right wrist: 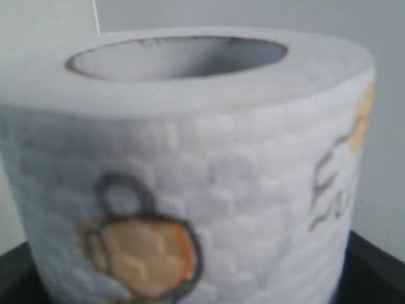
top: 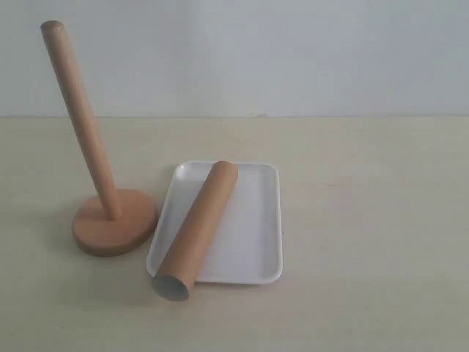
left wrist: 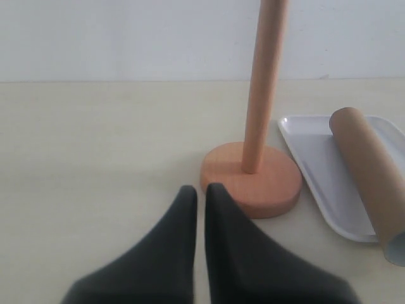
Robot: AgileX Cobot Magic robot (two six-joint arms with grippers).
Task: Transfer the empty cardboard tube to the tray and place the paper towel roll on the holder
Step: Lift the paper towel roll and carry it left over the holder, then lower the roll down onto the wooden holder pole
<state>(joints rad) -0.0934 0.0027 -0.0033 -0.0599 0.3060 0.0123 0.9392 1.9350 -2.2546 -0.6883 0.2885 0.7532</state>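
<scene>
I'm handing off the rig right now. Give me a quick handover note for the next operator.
Left hand: shut, empty, raised above the table, back from the holder.
Right hand: appears to hold the paper towel roll, outside the exterior view.
Done: empty cardboard tube lies diagonally on the tray, one end overhanging a corner.
Left: holder post is bare; lower the roll onto it.

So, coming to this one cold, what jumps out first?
The paper towel roll fills the right wrist view, blurred and very close, with dark edges at its lower corners. In the exterior view the empty cardboard tube lies slantwise across the tray, its grey-lined near end overhanging the front-left corner, beside the bare holder. The left gripper, shut on nothing, is held above the table, back from the holder's base.
</scene>
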